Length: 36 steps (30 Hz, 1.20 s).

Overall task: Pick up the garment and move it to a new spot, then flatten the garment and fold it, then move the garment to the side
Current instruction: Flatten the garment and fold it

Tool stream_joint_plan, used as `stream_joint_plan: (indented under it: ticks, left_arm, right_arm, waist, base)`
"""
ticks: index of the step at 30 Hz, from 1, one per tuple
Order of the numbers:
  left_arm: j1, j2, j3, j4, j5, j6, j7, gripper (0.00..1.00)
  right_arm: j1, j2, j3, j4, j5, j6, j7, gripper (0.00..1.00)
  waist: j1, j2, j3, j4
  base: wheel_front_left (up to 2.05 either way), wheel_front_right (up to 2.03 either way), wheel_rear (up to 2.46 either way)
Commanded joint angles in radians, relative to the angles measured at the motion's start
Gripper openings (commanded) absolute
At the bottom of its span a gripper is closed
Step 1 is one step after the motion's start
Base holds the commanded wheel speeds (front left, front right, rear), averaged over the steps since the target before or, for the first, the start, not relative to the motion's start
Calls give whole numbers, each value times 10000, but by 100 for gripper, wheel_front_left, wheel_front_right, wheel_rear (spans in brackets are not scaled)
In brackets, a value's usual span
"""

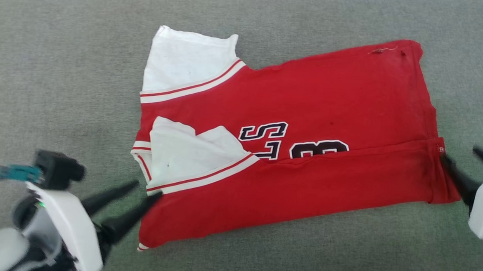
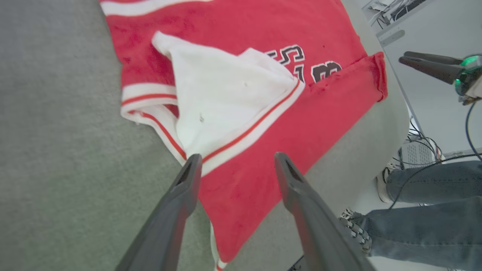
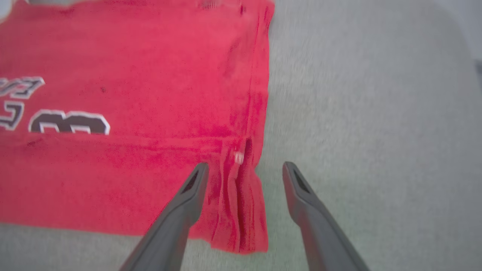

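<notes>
Red garment crosswise, sleeves leftward

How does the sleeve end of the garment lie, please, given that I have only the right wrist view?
Observer: In the head view, at the left end of the garment, the nearer white sleeve is folded over onto the red body.
Operator: Thank you. Where is the left tool?
Observer: The left tool is open, its tips at the garment's edge beside that sleeve.
Operator: Is anyone close by?
Observer: Yes, the left wrist view shows a person's legs in jeans beyond the edge of the grey surface.
</notes>
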Motion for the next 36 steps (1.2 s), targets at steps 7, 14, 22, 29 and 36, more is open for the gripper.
stream_joint_plan:
  ticks: [7,14,22,29,36]
  left_arm:
    - [-775,44,1481,824,25,155,-1782,100]
    - [-2622,-515,2310,3182,531,146,-2274,100]
    - [-5263,-1246,1309,6146,1245,-413,778,100]
    - [-7094,-1728,475,8099,1332,-717,3997,100]
    - [-7669,-2346,217,9184,1114,-1124,5162,100]
  right_arm:
    - [-769,1471,95,-382,-1311,-9,-3655,100]
    - [-1202,2723,774,94,-2167,-9,-6637,100]
    - [-1475,3241,1047,711,-2355,-9,-7431,100]
    - [-1552,3331,1218,986,-2288,-8,-7337,100]
    - [-1840,3179,1467,1126,-2274,-9,-7021,100]
  waist:
    - [0,-1,361,-661]
    - [0,-1,882,-1576]
    - [0,-1,1342,-2382]
    - [0,-1,1623,-2546]
    - [0,-1,1810,-2526]
  base:
    - [0,0,0]
    - [0,0,0]
    - [0,0,0]
    - [0,0,0]
    - [0,0,0]
